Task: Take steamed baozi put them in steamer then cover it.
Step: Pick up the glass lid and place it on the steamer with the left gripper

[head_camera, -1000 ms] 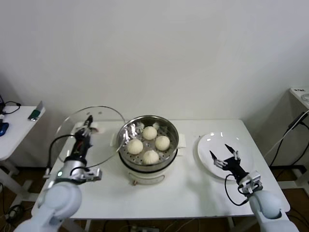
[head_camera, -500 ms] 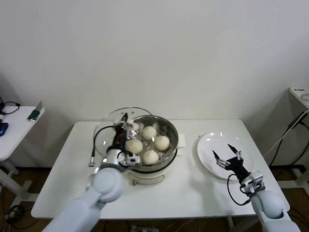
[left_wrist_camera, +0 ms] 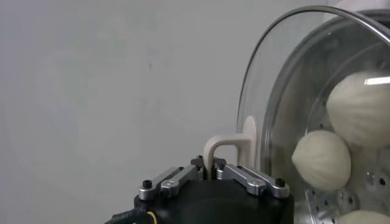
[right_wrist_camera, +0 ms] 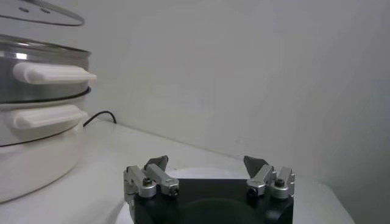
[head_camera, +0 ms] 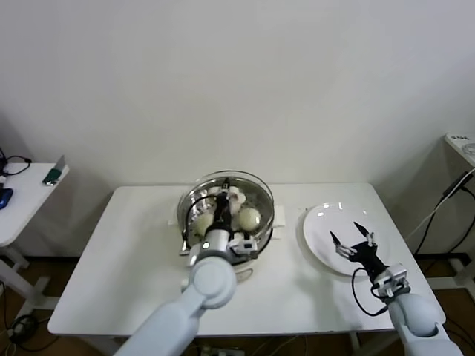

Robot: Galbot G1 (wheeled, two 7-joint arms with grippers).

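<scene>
My left gripper is clamped on the cream handle of the cover, holding it above the steamer, apparently not seated. Glass is stiff, slippery and breakable (so the handle is the hold). Baozi sit inside. My right gripper waits, jaws spread, over the plate.

The steamer sits in the middle of the table. The buns lie inside it. The lid is over it. The plate lies to its right.
</scene>
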